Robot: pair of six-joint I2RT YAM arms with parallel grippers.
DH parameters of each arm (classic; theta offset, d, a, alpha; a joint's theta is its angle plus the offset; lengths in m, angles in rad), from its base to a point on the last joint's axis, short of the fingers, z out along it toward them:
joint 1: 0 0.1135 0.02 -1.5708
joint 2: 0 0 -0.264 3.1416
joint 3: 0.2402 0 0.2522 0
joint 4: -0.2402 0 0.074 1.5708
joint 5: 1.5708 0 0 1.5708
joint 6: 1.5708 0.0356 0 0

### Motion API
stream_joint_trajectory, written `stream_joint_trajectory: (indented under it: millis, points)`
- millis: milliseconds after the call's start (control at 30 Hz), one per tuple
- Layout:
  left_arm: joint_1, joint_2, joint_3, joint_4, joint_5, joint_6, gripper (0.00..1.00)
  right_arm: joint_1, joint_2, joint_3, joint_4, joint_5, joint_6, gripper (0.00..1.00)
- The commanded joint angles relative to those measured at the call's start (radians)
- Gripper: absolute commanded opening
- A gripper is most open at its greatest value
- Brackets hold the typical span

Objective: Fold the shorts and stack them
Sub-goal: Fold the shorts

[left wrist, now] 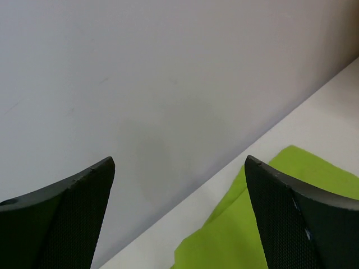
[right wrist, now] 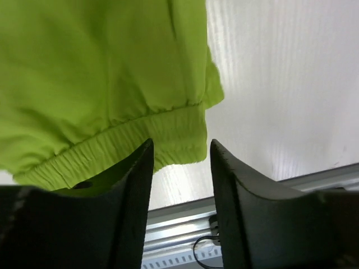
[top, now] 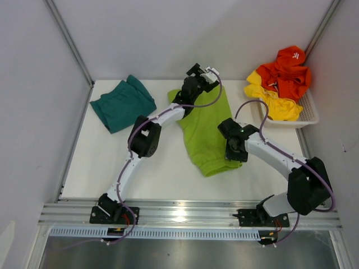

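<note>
The lime green shorts [top: 205, 137] lie folded lengthwise in the middle of the table, waistband [right wrist: 112, 148] toward the near edge. The teal shorts [top: 122, 103] lie folded at the back left. My left gripper [top: 201, 72] hovers over the far end of the green shorts [left wrist: 247, 230], jaws wide open and empty, facing the back wall. My right gripper [top: 231, 147] sits at the right edge of the green shorts near the waistband; in the right wrist view the right gripper [right wrist: 179, 148] stands open with nothing between the fingers.
A white basket [top: 305, 115] at the back right holds orange [top: 289, 73] and yellow [top: 275, 101] clothes. Grey walls close in the back and both sides. A metal rail [top: 185, 213] runs along the near edge.
</note>
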Motion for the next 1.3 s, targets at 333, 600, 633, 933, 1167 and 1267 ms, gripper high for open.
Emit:
stream_joint_trajectory:
  millis: [333, 600, 633, 933, 1167, 1267]
  points:
    - [0.053, -0.278, -0.006, -0.099, -0.15, -0.064, 0.99, -0.114, 0.128, 0.136, -0.03, 0.226, -0.099, 0.69]
    - [0.156, -0.517, -0.226, -0.423, -0.179, -0.445, 0.99, -0.072, -0.09, 0.111, 0.142, -0.148, -0.109, 0.7]
    - [0.17, -0.536, -0.28, -0.433, -0.153, -0.527, 0.99, -0.056, -0.085, 0.101, 0.154, -0.171, -0.111, 0.7]
    - [0.219, -0.498, -0.319, -0.672, -0.108, -0.733, 0.99, 0.26, 0.077, 0.134, 0.229, -0.03, -0.237, 0.7]
    - [0.236, -0.495, -0.365, -0.68, -0.059, -0.799, 0.99, 0.399, 0.162, 0.079, 0.3, 0.06, -0.24, 0.66]
    - [0.247, -0.496, -0.369, -0.701, -0.039, -0.811, 0.99, 0.433, 0.218, 0.062, 0.276, 0.152, -0.202, 0.66]
